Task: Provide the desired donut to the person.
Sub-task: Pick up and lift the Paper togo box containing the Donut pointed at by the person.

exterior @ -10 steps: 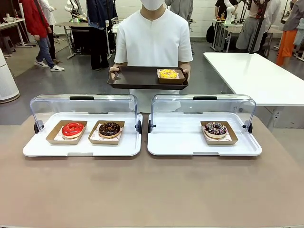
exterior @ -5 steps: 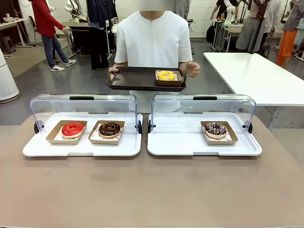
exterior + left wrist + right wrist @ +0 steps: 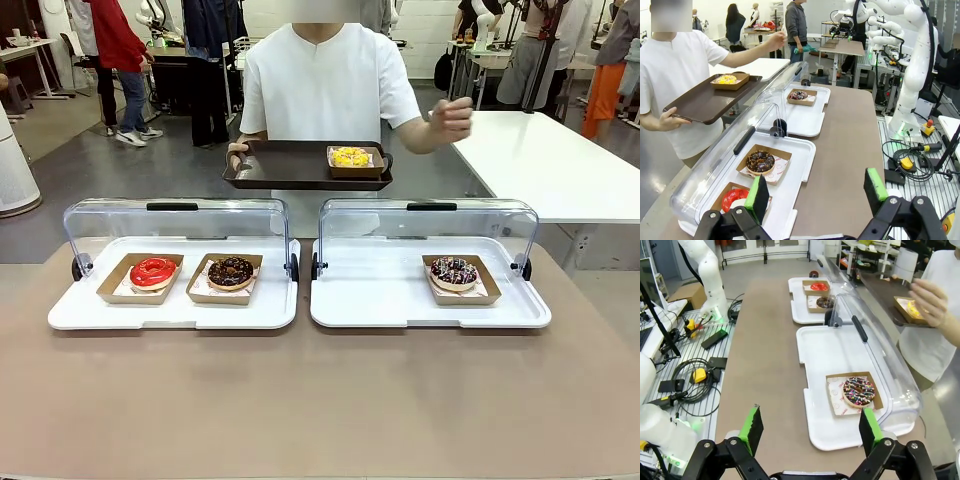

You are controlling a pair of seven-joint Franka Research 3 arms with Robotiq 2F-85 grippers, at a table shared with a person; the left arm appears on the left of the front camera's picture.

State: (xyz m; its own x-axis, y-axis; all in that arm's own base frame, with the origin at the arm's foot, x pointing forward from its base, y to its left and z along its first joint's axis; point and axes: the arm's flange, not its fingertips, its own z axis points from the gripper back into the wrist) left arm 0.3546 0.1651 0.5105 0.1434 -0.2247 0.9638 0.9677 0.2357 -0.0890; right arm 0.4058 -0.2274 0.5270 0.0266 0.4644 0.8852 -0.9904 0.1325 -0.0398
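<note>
The person [image 3: 325, 85] stands at the far side and holds a brown tray [image 3: 280, 165] in one hand; a yellow donut [image 3: 350, 157] in a box lies on it. Their other hand [image 3: 452, 118] is raised off to the right. On the left white tray [image 3: 170, 312] sit a red donut [image 3: 152, 271] and a chocolate donut [image 3: 231, 271]. A sprinkled donut [image 3: 454, 271] sits on the right white tray [image 3: 380, 300]. My left gripper [image 3: 816, 189] is open above the table's end, empty. My right gripper [image 3: 811, 426] is open and empty, short of the sprinkled donut [image 3: 858, 391].
Clear hinged lids [image 3: 175, 222] stand open behind both white trays, between the donuts and the person. A white table [image 3: 540, 160] stands at the back right. Cables and boxes [image 3: 695, 375] lie beside the table. The brown tabletop [image 3: 320, 400] in front is bare.
The person's hand has let go of the brown tray's right end and lifted up and out to the right. The tray stays level in the other hand.
</note>
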